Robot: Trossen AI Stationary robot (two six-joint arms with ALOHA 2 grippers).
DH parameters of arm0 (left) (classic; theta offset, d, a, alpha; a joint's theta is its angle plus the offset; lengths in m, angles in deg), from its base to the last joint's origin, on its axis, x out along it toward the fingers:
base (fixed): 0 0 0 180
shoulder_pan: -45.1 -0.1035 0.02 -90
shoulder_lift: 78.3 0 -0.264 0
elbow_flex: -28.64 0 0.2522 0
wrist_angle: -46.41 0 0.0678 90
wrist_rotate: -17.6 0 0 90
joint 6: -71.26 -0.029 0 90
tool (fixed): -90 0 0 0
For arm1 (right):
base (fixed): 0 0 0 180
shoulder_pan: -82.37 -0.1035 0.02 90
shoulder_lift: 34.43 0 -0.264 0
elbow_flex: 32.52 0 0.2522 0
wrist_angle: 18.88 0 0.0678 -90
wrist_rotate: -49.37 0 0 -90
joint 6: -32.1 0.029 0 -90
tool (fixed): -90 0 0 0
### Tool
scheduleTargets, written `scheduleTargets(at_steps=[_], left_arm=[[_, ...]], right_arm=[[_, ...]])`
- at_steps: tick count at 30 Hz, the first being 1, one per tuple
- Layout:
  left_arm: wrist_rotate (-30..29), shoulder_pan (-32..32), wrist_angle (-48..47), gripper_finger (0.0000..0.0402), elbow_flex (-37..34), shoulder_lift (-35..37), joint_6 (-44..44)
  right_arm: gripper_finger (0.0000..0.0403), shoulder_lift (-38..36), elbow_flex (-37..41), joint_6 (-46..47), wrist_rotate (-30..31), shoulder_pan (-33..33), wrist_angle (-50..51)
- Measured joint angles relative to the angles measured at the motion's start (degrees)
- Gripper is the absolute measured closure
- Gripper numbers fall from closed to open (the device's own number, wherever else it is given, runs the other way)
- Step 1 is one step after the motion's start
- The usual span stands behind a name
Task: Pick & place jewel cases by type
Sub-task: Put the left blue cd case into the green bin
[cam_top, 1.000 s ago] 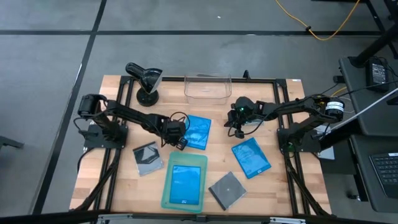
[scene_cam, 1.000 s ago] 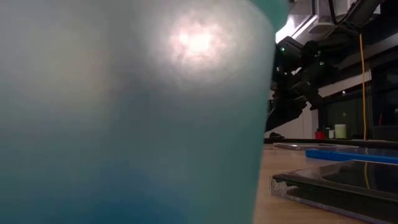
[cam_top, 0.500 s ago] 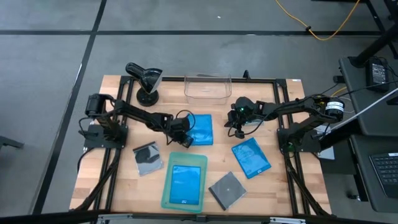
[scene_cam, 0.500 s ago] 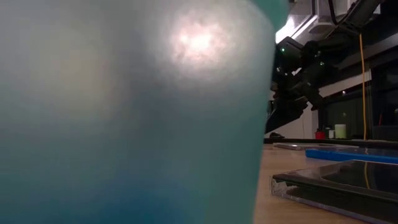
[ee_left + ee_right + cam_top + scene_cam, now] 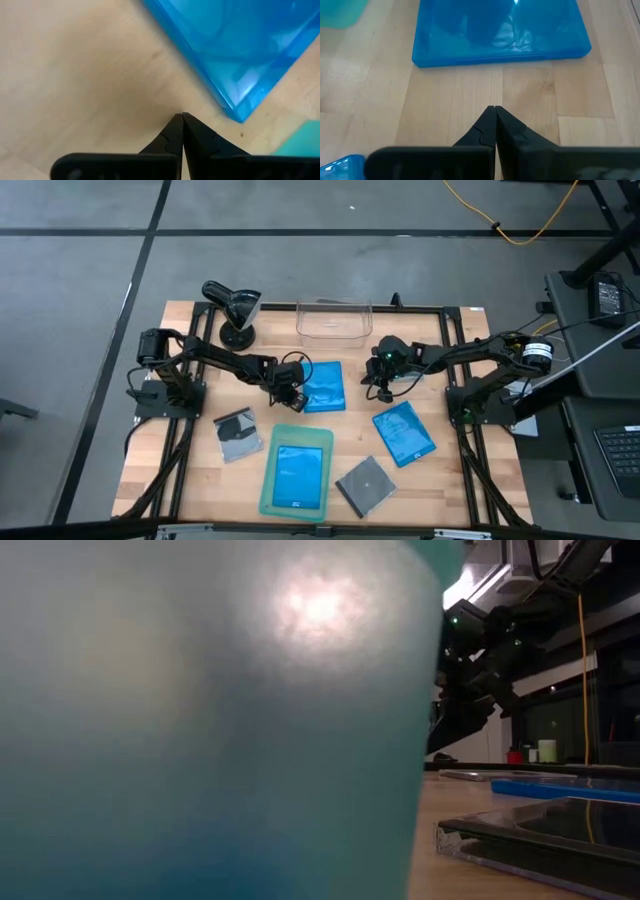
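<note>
Sorting looks barely begun: one blue jewel case (image 5: pixel 299 477) lies in the pale green tray (image 5: pixel 267 498) near the table's front edge, while two blue cases (image 5: pixel 324 387) (image 5: pixel 404 432) and two dark ones (image 5: pixel 236 435) (image 5: pixel 364 484) lie loose on the wood. Left gripper (image 5: pixel 292 394), fingers pressed together and empty, sits at the central blue case's edge; right gripper (image 5: pixel 384 384), likewise closed and empty, hovers beside it. Clear bin (image 5: pixel 333 321) waits at the back edge; nothing blocks the cases.

High view straight down over the whole table (image 5: pixel 200 480); low view at table height, mostly blocked by the pale green tray (image 5: pixel 200 740) pressed close; both wrist views look steeply down, very near the wood, each onto the blue jewel case (image 5: pixel 240 45) between the arms.
</note>
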Motion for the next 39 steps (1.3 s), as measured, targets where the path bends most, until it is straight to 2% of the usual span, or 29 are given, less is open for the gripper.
scheduleTargets(at_steps=[14,19,30,39], left_arm=[[-3.64,-5.83,3.86,0.04,-0.02,-0.64,-2.13],[0.1,-7.13,8.15,0.0399,0.26,-2.94,-2.11],[4.1,-7.14,8.81,0.04,9.02,-10.36,-6.47],[5.01,-7.69,6.92,0.0399,10.05,-8.48,-4.4]], right_arm=[[0.0397,7.68,0.0,-0.94,-0.44,0.0,-5.65],[0.0397,7.75,0.0,-0.93,-0.47,0.0,-6.59],[0.0397,7.75,0.0,-0.87,-0.55,0.0,-6.31],[0.0397,7.79,0.0,-0.85,-2.02,0.0,-5.51]])
